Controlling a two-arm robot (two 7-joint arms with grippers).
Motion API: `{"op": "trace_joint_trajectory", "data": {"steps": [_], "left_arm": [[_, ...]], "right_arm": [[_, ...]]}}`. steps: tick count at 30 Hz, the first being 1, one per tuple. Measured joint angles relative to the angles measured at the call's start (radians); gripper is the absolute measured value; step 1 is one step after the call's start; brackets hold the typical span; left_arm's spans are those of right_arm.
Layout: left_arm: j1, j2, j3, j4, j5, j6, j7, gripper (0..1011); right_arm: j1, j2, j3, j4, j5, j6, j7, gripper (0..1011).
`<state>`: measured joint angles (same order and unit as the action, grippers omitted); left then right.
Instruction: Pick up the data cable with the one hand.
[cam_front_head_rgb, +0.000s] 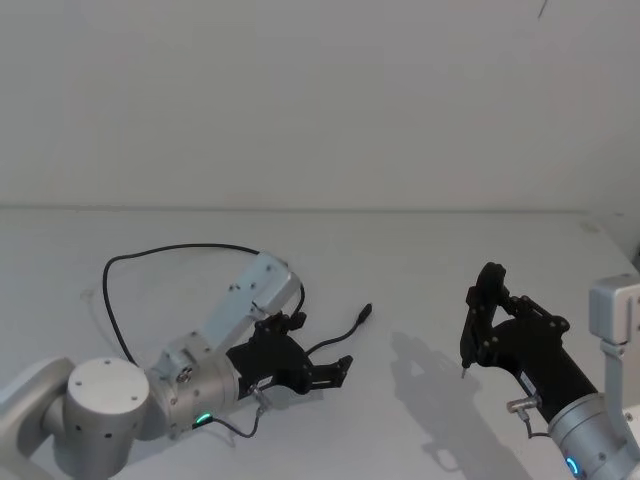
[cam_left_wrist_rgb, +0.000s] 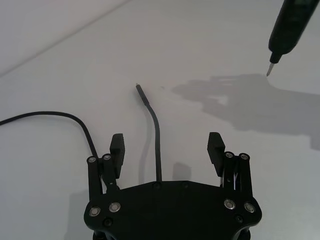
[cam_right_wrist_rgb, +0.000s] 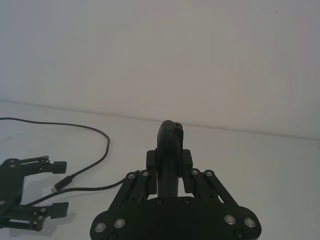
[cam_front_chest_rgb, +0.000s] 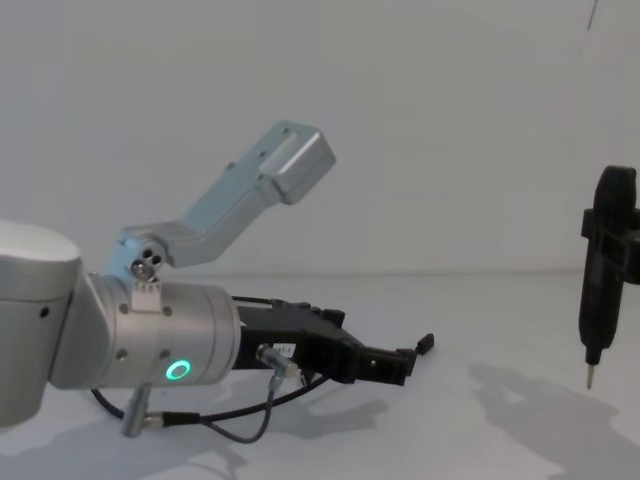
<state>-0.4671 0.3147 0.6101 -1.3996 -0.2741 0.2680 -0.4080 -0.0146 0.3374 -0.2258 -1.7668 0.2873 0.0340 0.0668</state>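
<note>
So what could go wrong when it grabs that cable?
The cable is thin and runs between the open left gripper's jaws; they might close above it or let it slip. The grey wire drooping under that wrist sits near the cable and could snag. The right gripper, holding a tool, hangs well apart.

black data cable (cam_left_wrist_rgb: 159, 150), white table (cam_front_head_rgb: 450, 260); black left hand (cam_front_head_rgb: 320, 345), green ring light (cam_front_chest_rgb: 178, 371); black pale-tipped tool (cam_front_chest_rgb: 610, 260).

a robot lab test cell: plain white tabletop (cam_front_head_rgb: 430, 260), plain white wall (cam_front_head_rgb: 320, 100) at 12 o'clock, left arm (cam_front_head_rgb: 200, 380) at 7 o'clock, right arm (cam_front_head_rgb: 590, 425) at 5.
</note>
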Motion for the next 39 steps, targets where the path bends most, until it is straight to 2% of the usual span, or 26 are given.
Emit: {"op": "trace_joint_trajectory", "data": {"steps": [16, 21, 24, 25, 26, 32, 33, 34, 36, 39], "left_arm": [[-0.054, -0.028, 0.018, 0.059, 0.023, 0.084, -0.022, 979], [-0.061, -0.036, 0.019, 0.071, 0.027, 0.099, -0.025, 872], [-0.063, -0.039, 0.019, 0.075, 0.028, 0.102, -0.026, 768], [-0.064, -0.042, 0.017, 0.077, 0.029, 0.104, -0.027, 768], [-0.064, -0.043, 0.017, 0.078, 0.029, 0.104, -0.027, 712], [-0.065, -0.050, 0.009, 0.081, 0.029, 0.108, -0.027, 552], [-0.064, -0.052, 0.007, 0.081, 0.029, 0.109, -0.027, 488], [-0.064, -0.052, 0.006, 0.081, 0.029, 0.109, -0.027, 488], [-0.062, -0.054, 0.003, 0.081, 0.029, 0.110, -0.027, 394], [-0.060, -0.056, 0.000, 0.080, 0.029, 0.110, -0.027, 336]], "right_arm": [[0.000, 0.000, 0.000, 0.000, 0.000, 0.000, 0.000, 279], [0.000, 0.000, 0.000, 0.000, 0.000, 0.000, 0.000, 279], [0.000, 0.000, 0.000, 0.000, 0.000, 0.000, 0.000, 279], [0.000, 0.000, 0.000, 0.000, 0.000, 0.000, 0.000, 279], [0.000, 0.000, 0.000, 0.000, 0.000, 0.000, 0.000, 279], [0.000, 0.000, 0.000, 0.000, 0.000, 0.000, 0.000, 279], [0.000, 0.000, 0.000, 0.000, 0.000, 0.000, 0.000, 279], [0.000, 0.000, 0.000, 0.000, 0.000, 0.000, 0.000, 279], [0.000, 0.000, 0.000, 0.000, 0.000, 0.000, 0.000, 279], [0.000, 0.000, 0.000, 0.000, 0.000, 0.000, 0.000, 279]]}}
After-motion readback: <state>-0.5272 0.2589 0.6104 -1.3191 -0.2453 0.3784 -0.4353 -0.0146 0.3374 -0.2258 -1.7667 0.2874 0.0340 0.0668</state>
